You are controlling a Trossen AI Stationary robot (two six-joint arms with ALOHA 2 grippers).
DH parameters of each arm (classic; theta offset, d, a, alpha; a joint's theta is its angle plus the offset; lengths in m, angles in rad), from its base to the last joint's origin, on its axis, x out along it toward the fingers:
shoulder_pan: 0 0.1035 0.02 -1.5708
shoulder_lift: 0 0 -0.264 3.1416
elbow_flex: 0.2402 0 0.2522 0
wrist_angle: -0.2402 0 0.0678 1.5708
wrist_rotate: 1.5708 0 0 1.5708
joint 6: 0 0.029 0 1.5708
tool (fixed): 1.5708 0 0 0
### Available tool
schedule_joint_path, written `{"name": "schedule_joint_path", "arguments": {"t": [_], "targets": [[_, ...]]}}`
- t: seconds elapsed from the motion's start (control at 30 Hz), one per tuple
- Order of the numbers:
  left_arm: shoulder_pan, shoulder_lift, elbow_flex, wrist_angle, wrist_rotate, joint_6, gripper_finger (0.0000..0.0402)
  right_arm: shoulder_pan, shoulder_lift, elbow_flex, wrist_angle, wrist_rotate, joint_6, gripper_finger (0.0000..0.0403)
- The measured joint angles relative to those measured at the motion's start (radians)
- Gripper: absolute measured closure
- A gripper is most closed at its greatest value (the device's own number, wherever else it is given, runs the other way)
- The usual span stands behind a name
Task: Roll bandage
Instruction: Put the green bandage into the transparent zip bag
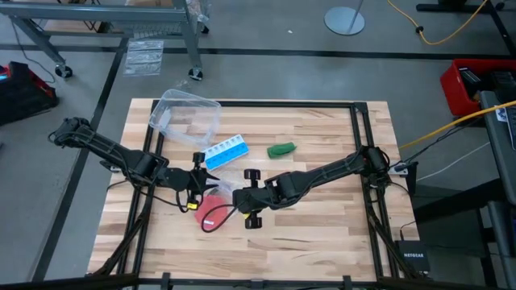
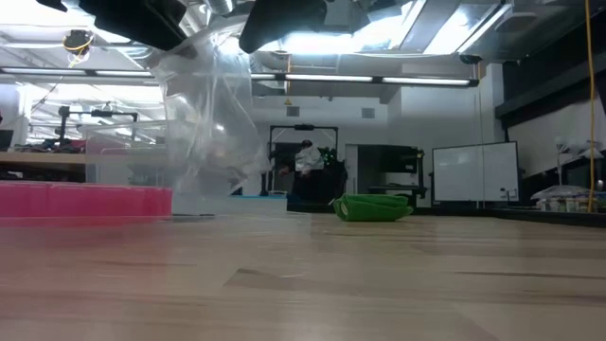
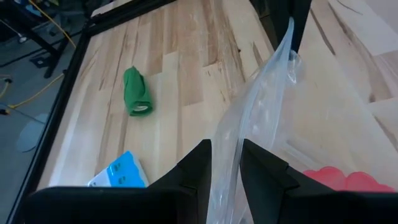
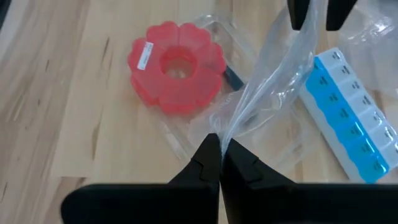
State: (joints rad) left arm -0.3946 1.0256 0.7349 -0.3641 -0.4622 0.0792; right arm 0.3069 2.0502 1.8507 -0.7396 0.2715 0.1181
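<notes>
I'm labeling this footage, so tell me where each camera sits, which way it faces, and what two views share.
High: overhead, looking straight down at the table, both arms in view.
Low: table height, looking level across; arms enter from above.
Left wrist: past the left gripper, part open around the clear plastic bag.
Right wrist: past the right gripper, shut on the bag.
Shared: the rolled green bandage shows in high, low and left wrist views.

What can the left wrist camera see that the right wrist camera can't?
Only the left wrist view shows the green bandage, rolled into a bundle and lying alone on the table. Only the right wrist view shows the whole red flower-shaped disc. Both show the clear plastic bag pinched by the right gripper, plus the blue-and-white pill box.
</notes>
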Motion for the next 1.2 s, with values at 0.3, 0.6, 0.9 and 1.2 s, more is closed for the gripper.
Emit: {"name": "schedule_joint_path", "arguments": {"t": [0.3,0.6,0.9,1.2], "targets": [[0.000,0.000,0.000,0.015,0.002,0.067,0.0328,0.000,0.000,0.000,0.010,-0.107,-0.002,0.0402],[0.000,0.000,0.000,0.016,0.002,0.130,0.0328,0.000,0.000,0.000,0.065,-0.110,-0.044,0.0402],[0.000,0.000,0.000,0.005,0.002,0.268,0.0328,0.000,0.000,0.000,0.092,-0.160,-0.071,0.0402],[0.000,0.000,0.000,0.003,0.105,0.304,0.0328,0.000,0.000,0.000,0.105,-0.161,-0.103,0.0402]]}}
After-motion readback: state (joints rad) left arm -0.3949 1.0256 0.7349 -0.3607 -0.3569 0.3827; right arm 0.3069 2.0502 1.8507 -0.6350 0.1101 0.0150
